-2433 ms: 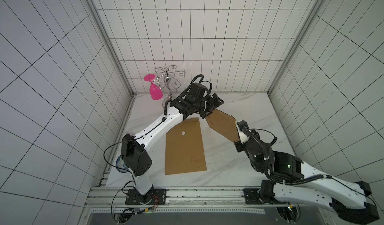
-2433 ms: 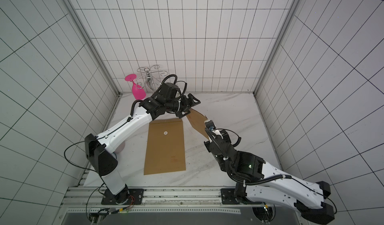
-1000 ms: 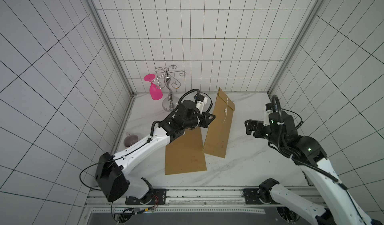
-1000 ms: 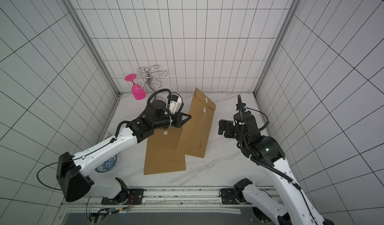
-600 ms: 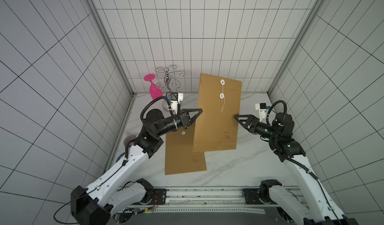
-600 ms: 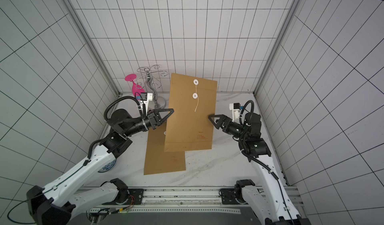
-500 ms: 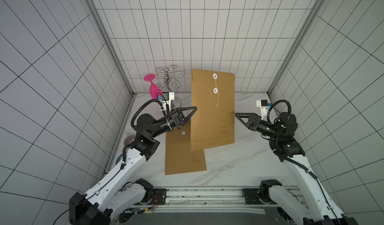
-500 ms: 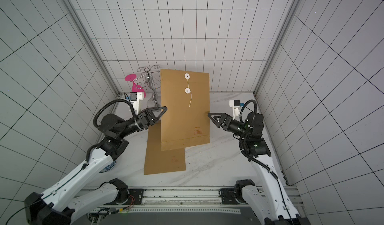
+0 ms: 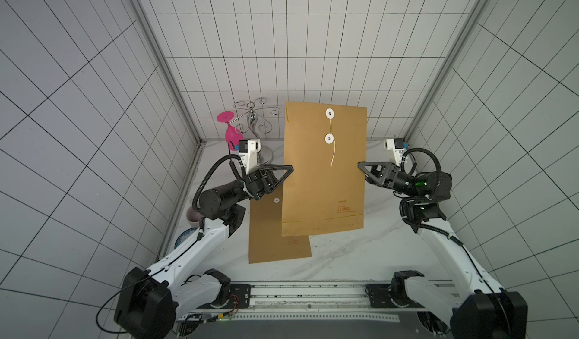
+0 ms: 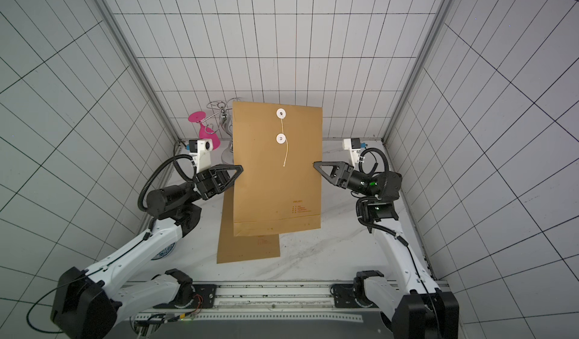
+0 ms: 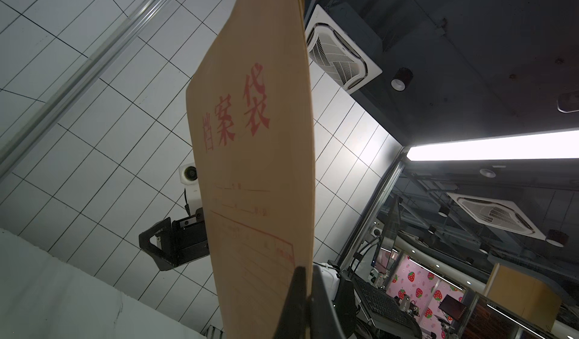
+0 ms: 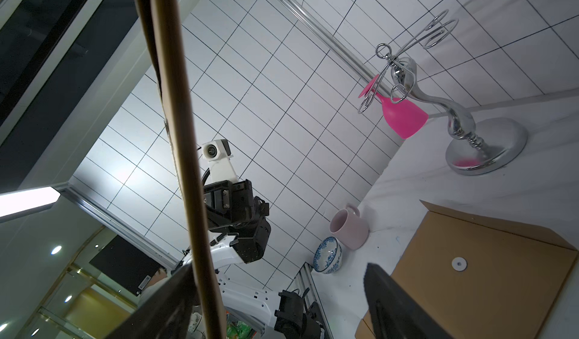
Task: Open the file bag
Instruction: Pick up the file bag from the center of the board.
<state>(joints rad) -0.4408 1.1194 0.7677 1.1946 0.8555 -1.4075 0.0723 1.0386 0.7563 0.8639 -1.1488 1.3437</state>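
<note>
Two left fingers (image 11: 297,296) press together on one long edge of the file bag (image 9: 322,190), about halfway along it, and hold it upright in the air. The right fingers (image 12: 391,306) stand apart at the opposite edge. That edge runs between them, just beside one finger and well clear of the other. Between both pairs of fingers the brown bag faces the top views with its closure uppermost. A pale string (image 9: 332,152) runs from the upper white disc to the lower one and hangs loose below it. Under the fingers a second file bag (image 9: 279,249) lies flat on the desk (image 9: 376,253), partly hidden by the held one. Beyond the left fingers, by the back wall, a pink glass (image 9: 231,134) hangs from a chrome rack (image 9: 253,123).
</note>
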